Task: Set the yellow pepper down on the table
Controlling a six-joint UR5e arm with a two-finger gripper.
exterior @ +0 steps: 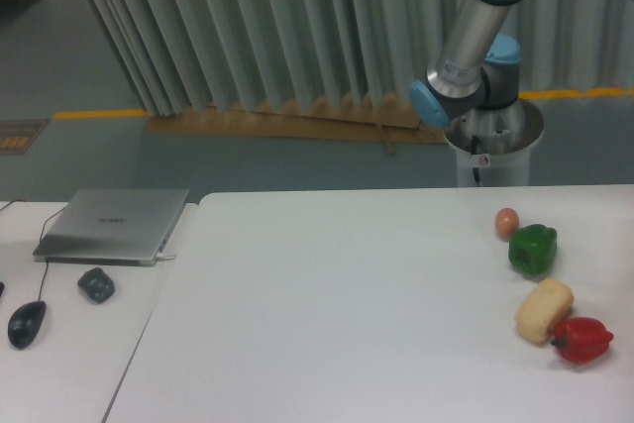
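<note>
White surface [327, 304] carries green pepper [532, 249], red pepper [581, 340], cream lump [544, 309]. Yellow pepper and end effector out of frame; its state cannot be told.

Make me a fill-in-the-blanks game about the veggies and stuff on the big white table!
1. The pepper next to the small egg is colored ____.
2. The pale potato-like lump touches the ____ pepper.
3. The closed laptop sits on the desk to the ____ of the big table.
4. The number of peppers on the table is ____.

Missing words: green; red; left; two
</note>
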